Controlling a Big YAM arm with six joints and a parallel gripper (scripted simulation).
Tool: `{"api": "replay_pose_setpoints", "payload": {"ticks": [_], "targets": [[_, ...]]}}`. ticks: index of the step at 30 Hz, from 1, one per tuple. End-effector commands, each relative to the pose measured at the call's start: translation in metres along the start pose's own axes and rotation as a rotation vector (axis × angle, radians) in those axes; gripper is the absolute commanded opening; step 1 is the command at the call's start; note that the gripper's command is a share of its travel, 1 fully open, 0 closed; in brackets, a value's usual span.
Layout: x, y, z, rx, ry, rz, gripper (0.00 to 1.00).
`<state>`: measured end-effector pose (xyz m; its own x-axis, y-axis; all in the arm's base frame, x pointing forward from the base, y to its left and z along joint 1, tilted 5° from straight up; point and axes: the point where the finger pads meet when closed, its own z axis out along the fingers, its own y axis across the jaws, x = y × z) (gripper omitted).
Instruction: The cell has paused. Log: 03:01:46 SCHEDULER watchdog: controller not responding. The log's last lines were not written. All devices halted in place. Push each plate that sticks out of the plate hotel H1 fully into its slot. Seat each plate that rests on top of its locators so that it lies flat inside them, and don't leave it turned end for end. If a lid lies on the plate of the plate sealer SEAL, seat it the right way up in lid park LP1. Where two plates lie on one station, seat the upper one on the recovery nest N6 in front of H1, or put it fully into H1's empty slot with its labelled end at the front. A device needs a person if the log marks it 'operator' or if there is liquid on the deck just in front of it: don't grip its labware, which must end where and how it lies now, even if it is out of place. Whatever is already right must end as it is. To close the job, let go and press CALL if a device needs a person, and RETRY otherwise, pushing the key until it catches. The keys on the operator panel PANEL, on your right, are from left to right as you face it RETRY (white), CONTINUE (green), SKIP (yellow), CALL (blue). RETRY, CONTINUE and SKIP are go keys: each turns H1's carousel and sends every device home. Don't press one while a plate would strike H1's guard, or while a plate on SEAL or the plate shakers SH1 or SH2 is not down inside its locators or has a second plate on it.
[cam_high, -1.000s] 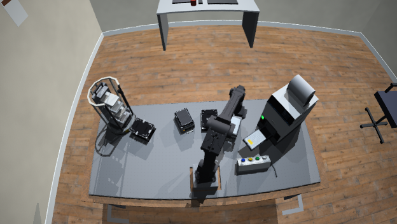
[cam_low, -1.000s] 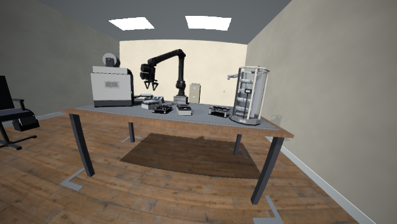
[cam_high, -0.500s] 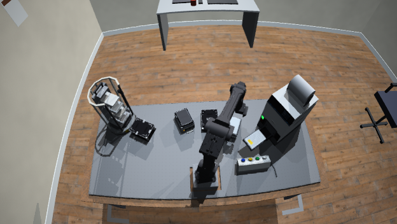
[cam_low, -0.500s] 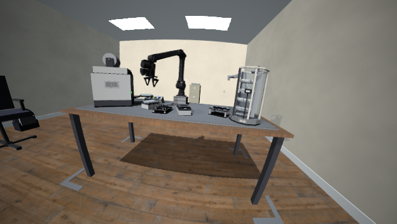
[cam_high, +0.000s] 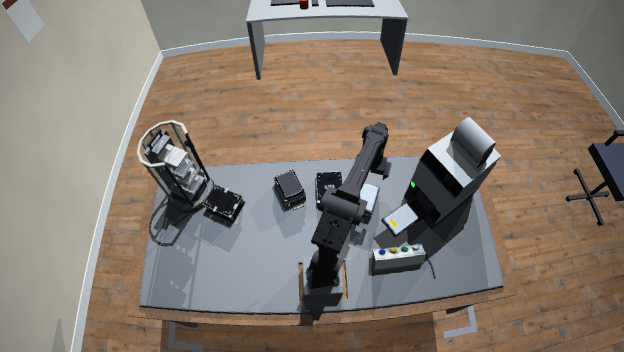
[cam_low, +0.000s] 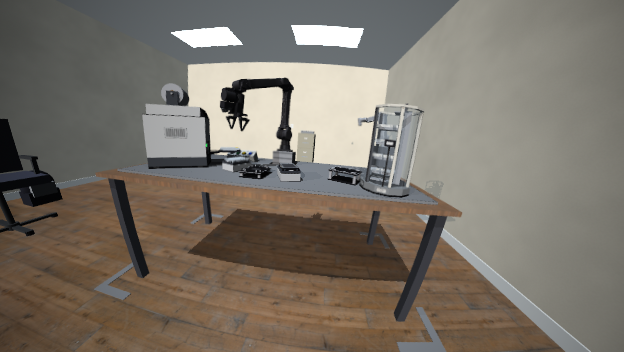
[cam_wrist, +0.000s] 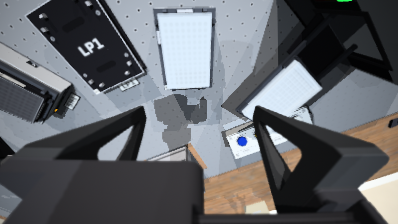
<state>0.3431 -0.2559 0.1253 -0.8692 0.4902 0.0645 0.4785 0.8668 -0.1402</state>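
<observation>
Standing at the deck's left end, plate hotel H1 (cam_high: 161, 131) faces its recovery nest (cam_high: 224, 202). Mid-deck, lid park LP1 (cam_wrist: 85, 46) lies bare. High above the white plate (cam_wrist: 185, 48), the gripper (cam_wrist: 197, 145) hangs spread and empty, seemingly surveying SEAL's tray (cam_high: 400, 218).

Overhead, room-side, downward wrist cameras
</observation>
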Motion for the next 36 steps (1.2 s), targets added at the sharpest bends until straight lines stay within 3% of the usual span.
{"api": "replay_pose_setpoints", "payload": {"ticks": [1, 4, 35, 36], "targets": [[-0.019, 0.004, -0.021, 0.002, -0.037, 0.002, 1.0], [-0.007, 0.006, -0.008, 0.0, 0.0, -0.003, 1.0], [-0.007, 0.006, -0.008, 0.0, -0.003, -0.003, 1.0], [-0.004, -0.007, -0.009, -0.013, -0.002, 0.053, 1.0]]}}
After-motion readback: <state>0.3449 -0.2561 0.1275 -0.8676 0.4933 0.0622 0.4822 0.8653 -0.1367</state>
